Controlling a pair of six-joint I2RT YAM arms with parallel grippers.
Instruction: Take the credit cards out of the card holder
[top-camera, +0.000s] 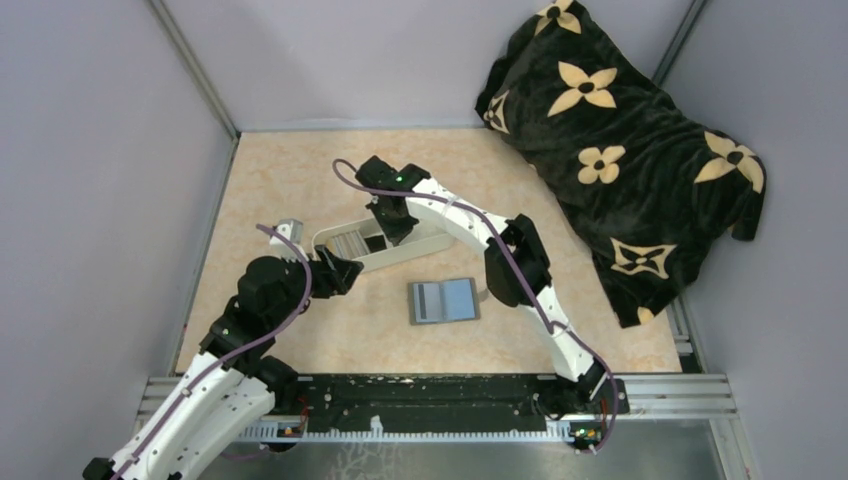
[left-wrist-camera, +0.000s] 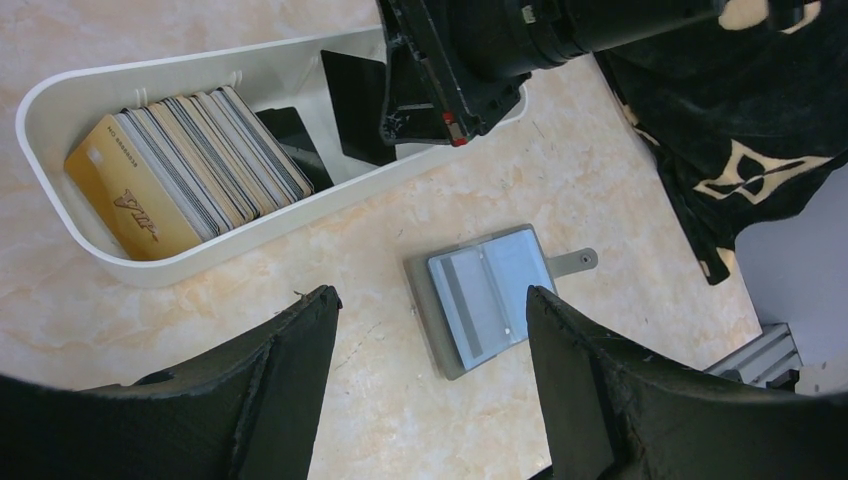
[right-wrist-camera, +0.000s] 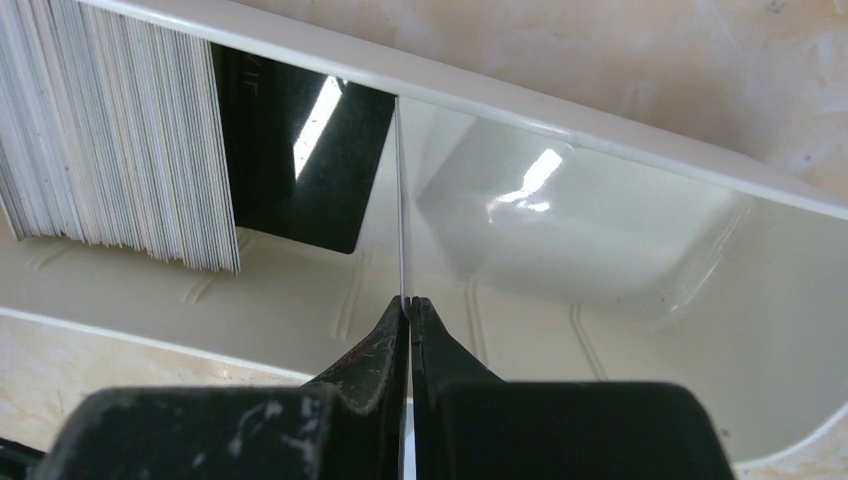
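The grey card holder (top-camera: 443, 300) lies open on the table, its blue-grey pockets up, with a pale striped card (left-wrist-camera: 465, 300) in its left pocket. My right gripper (right-wrist-camera: 409, 300) is shut on a thin card (right-wrist-camera: 401, 200), seen edge-on, and holds it inside the white tray (right-wrist-camera: 600, 130). From the left wrist view that card (left-wrist-camera: 352, 105) looks black, under the right gripper (left-wrist-camera: 430, 90). My left gripper (left-wrist-camera: 430, 292) is open and empty, hovering just left of the card holder (left-wrist-camera: 485, 298). In the top view the left gripper (top-camera: 340, 272) is near the tray's front wall.
The long white tray (top-camera: 420, 250) holds a leaning stack of cards (left-wrist-camera: 190, 170) with a gold one in front, and a black card (right-wrist-camera: 300, 150) behind them. A black blanket with cream flowers (top-camera: 620, 130) covers the table's right rear. Grey walls enclose the table.
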